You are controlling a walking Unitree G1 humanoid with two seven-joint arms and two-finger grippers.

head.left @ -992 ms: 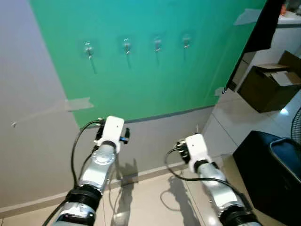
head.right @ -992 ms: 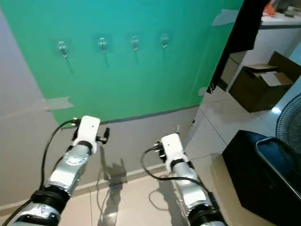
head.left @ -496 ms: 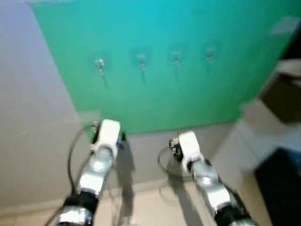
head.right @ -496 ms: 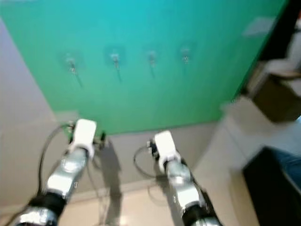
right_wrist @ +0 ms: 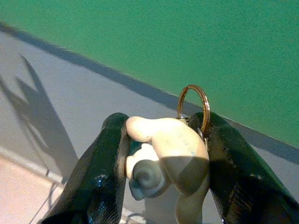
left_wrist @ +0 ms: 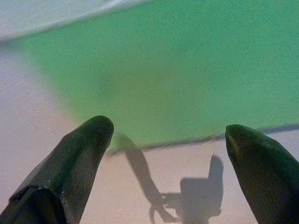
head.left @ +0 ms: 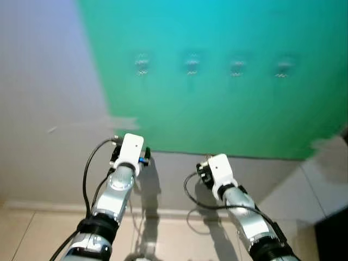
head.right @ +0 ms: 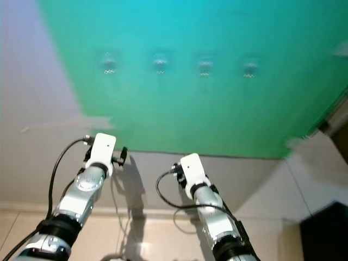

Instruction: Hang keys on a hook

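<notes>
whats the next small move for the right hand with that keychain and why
Probably raise the right hand toward the row of hooks. It is shut on a cream keychain with its key ring sticking up free, but it sits low, below the green panel, well under the hooks.

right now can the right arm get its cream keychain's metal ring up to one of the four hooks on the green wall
Probably yes: nothing stands between the right gripper, shut on the keychain, and the hooks, but they sit well above it.
</notes>
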